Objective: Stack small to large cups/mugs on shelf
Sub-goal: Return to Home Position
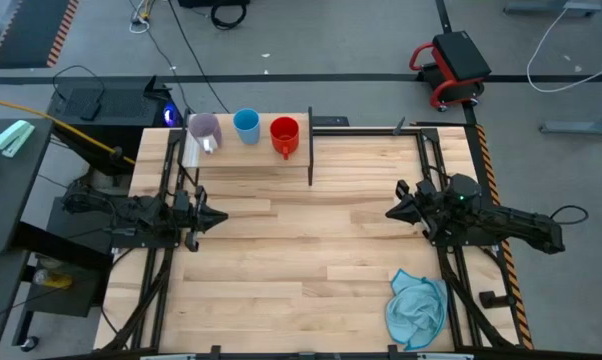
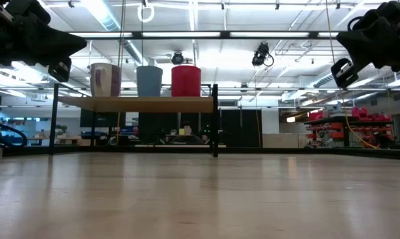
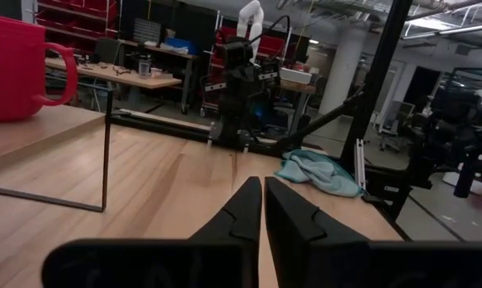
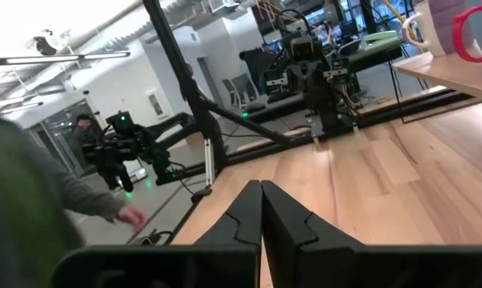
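Left gripper: fingers pressed together, empty, raised over bare table.
Right gripper: likewise closed and empty, facing the left one across the table.
Shelf: just beyond the left gripper, farther from the right one.
Red mug: upright at the shelf end nearest the right gripper.
Blue cup: middle, no handle seen.
Purple mug: far end from the right gripper.
Handling: probably light, stiff and smooth-walled, easily tipped; pinch one wall at the rim.
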### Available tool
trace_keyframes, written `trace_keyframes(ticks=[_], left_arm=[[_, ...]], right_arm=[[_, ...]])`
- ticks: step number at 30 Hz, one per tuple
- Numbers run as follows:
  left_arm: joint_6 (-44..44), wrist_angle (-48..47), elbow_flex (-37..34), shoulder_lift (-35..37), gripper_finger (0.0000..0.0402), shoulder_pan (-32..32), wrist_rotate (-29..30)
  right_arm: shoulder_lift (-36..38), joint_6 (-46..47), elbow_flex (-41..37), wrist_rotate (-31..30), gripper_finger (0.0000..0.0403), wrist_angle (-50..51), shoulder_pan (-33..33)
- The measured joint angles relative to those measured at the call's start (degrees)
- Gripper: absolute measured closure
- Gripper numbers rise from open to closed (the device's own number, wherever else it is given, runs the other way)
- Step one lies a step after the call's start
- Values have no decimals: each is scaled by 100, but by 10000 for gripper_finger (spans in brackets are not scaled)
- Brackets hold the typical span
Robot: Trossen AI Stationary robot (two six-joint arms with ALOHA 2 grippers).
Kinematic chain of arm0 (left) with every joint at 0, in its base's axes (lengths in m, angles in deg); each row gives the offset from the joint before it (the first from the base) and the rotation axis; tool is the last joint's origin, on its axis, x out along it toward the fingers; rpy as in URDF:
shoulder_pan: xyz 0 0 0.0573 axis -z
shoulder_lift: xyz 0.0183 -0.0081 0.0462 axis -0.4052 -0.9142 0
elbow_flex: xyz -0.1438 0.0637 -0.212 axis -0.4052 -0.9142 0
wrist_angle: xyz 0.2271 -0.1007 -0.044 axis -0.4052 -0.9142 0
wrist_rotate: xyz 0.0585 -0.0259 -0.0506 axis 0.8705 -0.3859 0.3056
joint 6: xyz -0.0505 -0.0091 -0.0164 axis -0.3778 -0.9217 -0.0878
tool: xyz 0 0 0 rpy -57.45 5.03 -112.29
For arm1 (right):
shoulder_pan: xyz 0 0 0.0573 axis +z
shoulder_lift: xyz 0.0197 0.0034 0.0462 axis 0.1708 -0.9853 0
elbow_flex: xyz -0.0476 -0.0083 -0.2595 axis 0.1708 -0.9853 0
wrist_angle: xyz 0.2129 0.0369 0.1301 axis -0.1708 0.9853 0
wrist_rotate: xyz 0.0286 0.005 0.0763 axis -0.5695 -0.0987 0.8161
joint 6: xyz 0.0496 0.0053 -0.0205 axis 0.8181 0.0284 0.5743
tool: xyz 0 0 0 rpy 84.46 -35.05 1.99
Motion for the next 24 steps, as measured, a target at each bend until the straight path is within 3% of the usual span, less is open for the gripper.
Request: trace_keyframes(ticks=[24], left_arm=[[2,0,0,0,374,0,0]], right_arm=[[0,11,10,-1,393,15,0]])
